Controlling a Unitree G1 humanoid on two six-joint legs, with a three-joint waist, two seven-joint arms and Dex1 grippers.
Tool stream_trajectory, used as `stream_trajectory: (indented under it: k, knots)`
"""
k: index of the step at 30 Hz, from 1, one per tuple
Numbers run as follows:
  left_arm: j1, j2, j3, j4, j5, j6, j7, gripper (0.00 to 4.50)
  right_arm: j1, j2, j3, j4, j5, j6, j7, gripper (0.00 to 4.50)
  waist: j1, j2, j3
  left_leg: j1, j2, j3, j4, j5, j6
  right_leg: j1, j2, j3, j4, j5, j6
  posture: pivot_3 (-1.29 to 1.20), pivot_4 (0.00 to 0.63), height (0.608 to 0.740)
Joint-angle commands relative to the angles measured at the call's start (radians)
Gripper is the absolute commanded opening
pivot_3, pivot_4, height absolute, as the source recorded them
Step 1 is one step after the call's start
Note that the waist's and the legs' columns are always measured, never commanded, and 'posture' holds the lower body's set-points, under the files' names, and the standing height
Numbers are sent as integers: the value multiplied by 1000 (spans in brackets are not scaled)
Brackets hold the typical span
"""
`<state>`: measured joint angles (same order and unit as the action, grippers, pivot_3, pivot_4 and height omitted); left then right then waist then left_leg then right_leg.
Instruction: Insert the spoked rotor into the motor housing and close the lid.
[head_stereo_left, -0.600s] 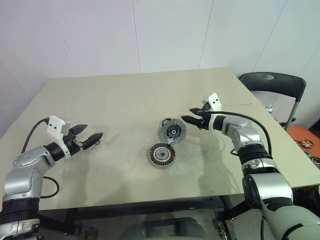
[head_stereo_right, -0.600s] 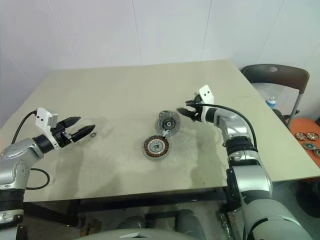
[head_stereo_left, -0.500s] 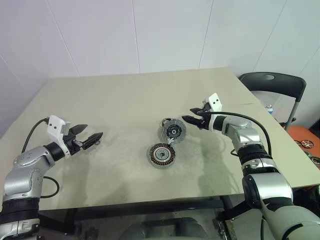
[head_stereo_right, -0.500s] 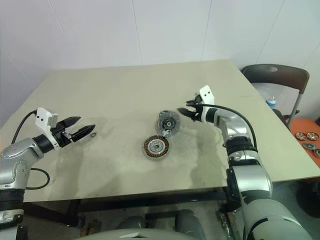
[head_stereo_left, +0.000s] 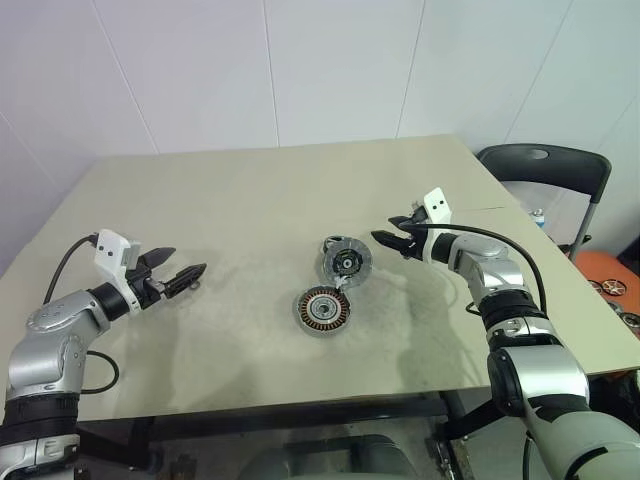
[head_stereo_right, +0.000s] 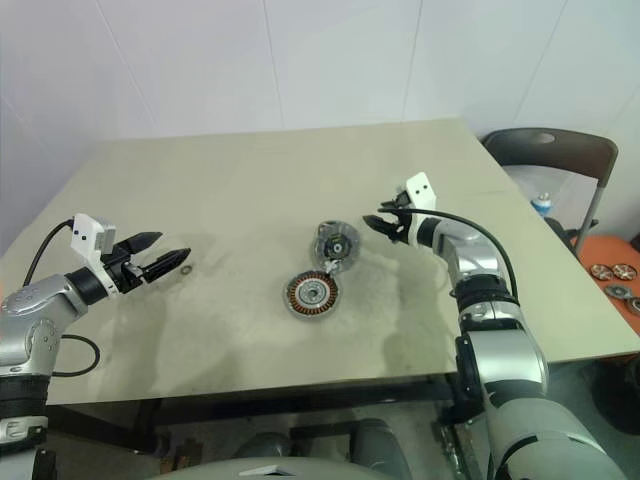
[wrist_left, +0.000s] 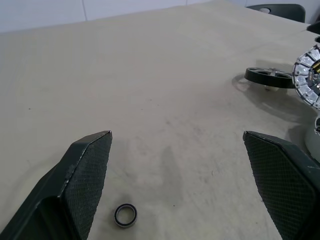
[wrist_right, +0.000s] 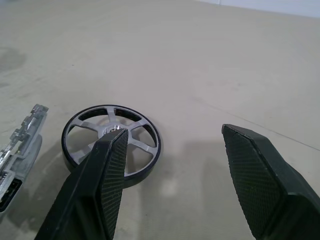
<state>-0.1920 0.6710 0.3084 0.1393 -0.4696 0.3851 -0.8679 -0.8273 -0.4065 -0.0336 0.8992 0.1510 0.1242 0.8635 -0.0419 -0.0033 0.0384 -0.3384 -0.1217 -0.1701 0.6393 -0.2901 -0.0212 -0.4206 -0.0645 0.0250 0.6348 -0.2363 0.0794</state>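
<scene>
Spoked rotor (wrist_right: 111, 145) partly behind right tool (wrist_right: 172, 185) finger, left tool wide open, right part open, both empty.

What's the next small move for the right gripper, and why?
Probably ease the right gripper toward the spoked rotor and straddle its rim: the jaws stand open and empty just short of it, and the rotor sits beside the motor housing, not in it.

place: lab/test room | cues: bare beige worktable (head_stereo_left: 250, 200), plain white panel walls (head_stereo_left: 300, 70), folding chair (head_stereo_left: 545, 170), motor parts
</scene>
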Motion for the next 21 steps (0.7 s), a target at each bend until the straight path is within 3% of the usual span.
stream_trajectory:
  k: [1,6,12,21]
  knots:
    - [-17,23,21,-4,-6,-8,-5,4474,-32,1,-15,-25,10,-11,6,3138,0,0,0,0,0,0,0,0,0,0,0,0,0,0,0,0,0,740]
    - [29,-2,52,-29,-4,3,72,4474,-24,14,-4,-34,3,-12,8,3138,-2,0,0,0,0,0,0,0,0,0,0,1,0,0,0,0,0,740]
    - [139,-153,67,-80,75,-122,277,4474,-11,30,7,-44,-5,-15,11,3138,1,0,-1,0,0,2,0,0,0,-1,0,1,0,0,0,0,0,740]
    - [186,-237,33,-93,94,-199,307,4474,-39,51,20,-21,-16,-20,14,3138,20,-1,-1,0,1,2,4,-1,1,1,1,1,0,3,0,0,0,740]
